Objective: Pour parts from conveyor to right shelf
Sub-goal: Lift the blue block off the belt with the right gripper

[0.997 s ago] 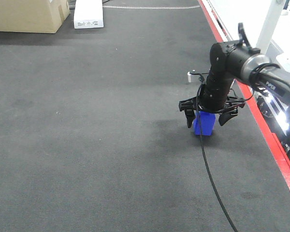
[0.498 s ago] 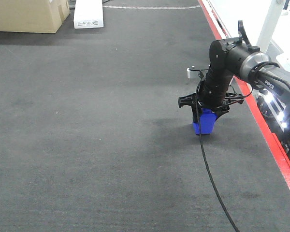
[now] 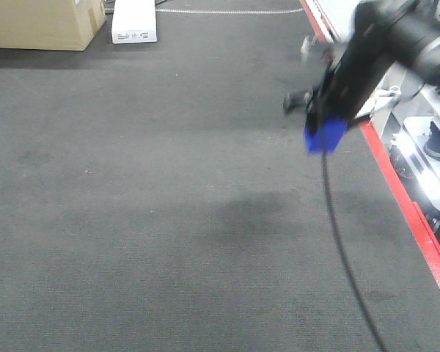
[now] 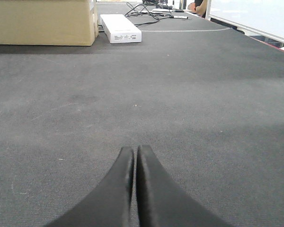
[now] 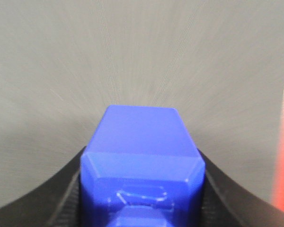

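The one part, a bright-blue block (image 3: 325,137), sits clamped in the right gripper (image 3: 323,129). In the right wrist view its black fingers (image 5: 61,194) press on both flanks, and the block's far end pokes out beyond the tips. In the front view the block hangs at the lower end of the blurred right arm and looks to be off the conveyor (image 3: 132,191). It is at the far right of the belt, just beside the red strip (image 3: 418,242). The relation that matters is therefore settled: the block lies straight between the right jaws. It is roughly cubic, so no long axis governs the hold, though it appears slightly tilted. The right arm has it, and the left arm is not involved. The left gripper (image 4: 134,150) is closed on nothing, its two fingers pressed together low over bare belt, with no block in its view. The right shelf cannot be made out in any view. Only pale, blurred equipment shows beyond the red strip, so the carry probably has to go on rightward past that edge before any tipping. By count there is one blue block, two grippers, and one black cable (image 3: 345,249) trailing from the right arm. One cardboard box (image 3: 37,26) and one white box (image 3: 134,20) stand at the far left end of the belt, well apart from the block.
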`<state>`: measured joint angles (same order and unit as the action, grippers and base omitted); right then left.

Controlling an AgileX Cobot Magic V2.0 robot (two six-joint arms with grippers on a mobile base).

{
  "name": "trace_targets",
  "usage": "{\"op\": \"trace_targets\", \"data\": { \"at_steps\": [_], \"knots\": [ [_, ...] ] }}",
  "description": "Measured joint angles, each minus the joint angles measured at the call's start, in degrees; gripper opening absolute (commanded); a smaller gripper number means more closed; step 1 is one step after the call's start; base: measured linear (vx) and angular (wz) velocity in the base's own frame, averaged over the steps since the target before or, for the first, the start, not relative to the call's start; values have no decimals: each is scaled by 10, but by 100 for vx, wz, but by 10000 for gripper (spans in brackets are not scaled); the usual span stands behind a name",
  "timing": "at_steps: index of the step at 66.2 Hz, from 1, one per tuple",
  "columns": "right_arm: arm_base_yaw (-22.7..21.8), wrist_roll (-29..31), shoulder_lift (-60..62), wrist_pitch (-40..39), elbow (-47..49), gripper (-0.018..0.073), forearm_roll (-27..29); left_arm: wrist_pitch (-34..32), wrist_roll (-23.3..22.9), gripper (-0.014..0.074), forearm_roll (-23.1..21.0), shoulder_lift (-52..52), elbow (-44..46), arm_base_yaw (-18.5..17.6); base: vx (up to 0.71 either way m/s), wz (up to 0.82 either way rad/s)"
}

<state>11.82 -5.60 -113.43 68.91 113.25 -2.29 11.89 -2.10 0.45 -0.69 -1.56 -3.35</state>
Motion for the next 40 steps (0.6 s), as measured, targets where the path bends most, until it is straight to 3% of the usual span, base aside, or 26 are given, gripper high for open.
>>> {"op": "trace_targets", "data": {
  "at_steps": [14, 40],
  "knots": [
    [0, 17, 150, -69, -107, -5, -3, 0, 0, -6, 0, 0, 0, 0, 0, 0],
    [0, 39, 528, -290, -503, -2, -14, 0, 0, -6, 0, 0, 0, 0, 0, 0]
  ]
}}
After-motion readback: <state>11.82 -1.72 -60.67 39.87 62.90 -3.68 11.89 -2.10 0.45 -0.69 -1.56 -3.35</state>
